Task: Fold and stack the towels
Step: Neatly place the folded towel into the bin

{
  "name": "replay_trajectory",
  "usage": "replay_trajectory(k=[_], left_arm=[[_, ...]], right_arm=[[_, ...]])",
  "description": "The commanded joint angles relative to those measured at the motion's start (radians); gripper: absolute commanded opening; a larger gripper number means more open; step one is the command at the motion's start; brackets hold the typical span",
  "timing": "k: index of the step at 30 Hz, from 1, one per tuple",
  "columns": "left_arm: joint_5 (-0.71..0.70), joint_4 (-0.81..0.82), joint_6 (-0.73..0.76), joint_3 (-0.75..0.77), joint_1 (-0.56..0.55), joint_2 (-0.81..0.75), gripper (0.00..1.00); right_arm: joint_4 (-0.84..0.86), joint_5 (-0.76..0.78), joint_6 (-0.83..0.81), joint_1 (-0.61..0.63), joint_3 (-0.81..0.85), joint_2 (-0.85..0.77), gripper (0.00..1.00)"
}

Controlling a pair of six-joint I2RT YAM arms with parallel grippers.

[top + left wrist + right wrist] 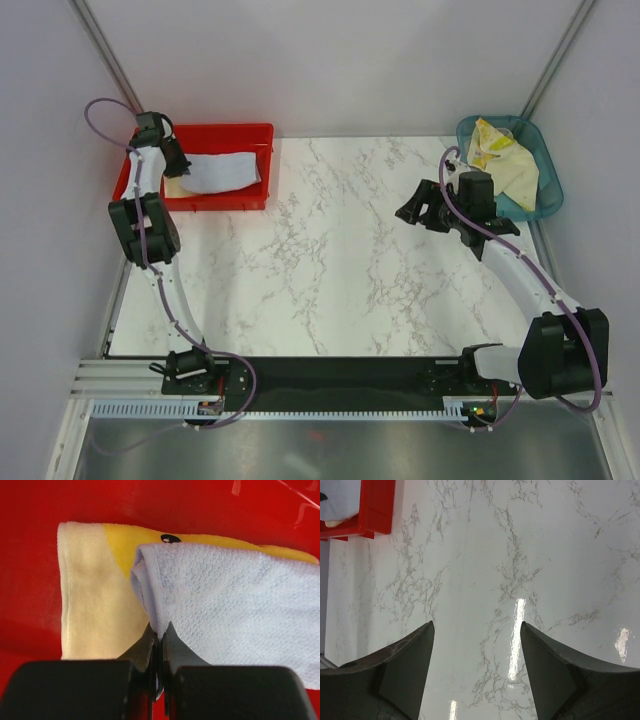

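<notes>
A folded pale lavender-blue towel lies on top of a folded cream-yellow towel inside the red bin. My left gripper is shut on the near edge of the lavender-blue towel, at the bin's left end. More crumpled yellow towels sit in the teal basket at the back right. My right gripper hangs open over bare marble, nothing between its fingers; it hovers just left of the basket.
The marble tabletop stretches between bin and basket. Metal frame posts rise at the back corners. The red bin's corner shows at the upper left of the right wrist view.
</notes>
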Motion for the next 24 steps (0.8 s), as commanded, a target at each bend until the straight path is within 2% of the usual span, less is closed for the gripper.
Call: replay_trajectory(k=[1,3,7,9,10,11,12,17,24], left_arm=[[-0.072,0.064,0.026,-0.013,0.006,-0.131,0.02],[-0.08,0.113,0.003,-0.082,0.018,-0.162,0.02],[-0.067,0.107,-0.025,-0.104,0.055,-0.113,0.02],[-0.089,0.096,-0.025,-0.104,0.058,-0.089,0.16],[-0.113,0.095,-0.019,-0.105,0.058,-0.07,0.25],[-0.122,0.092,-0.009,-0.105,0.058,-0.064,0.44],[-0.153,0.089,-0.008,-0.105,0.058,-0.061,0.48],[-0.224,0.089,0.014,-0.079,0.057,-0.081,0.58],[-0.27,0.09,0.032,-0.047,0.04,-0.156,0.6]], right_arm=[[0.052,0.016,0.005,0.006,0.019,0.013,0.78],[0.055,0.017,0.005,0.011,0.018,0.017,0.78],[0.063,0.017,0.0,0.011,0.015,0.028,0.78],[0.064,0.014,-0.004,0.012,0.015,0.036,0.78],[0.066,0.014,-0.006,0.012,0.015,0.039,0.78],[0.066,0.017,-0.013,0.012,0.013,0.043,0.78],[0.066,0.017,-0.017,0.011,0.015,0.046,0.78],[0.066,0.022,-0.02,0.012,0.016,0.059,0.78],[0.075,0.021,-0.009,0.017,0.013,0.063,0.78]])
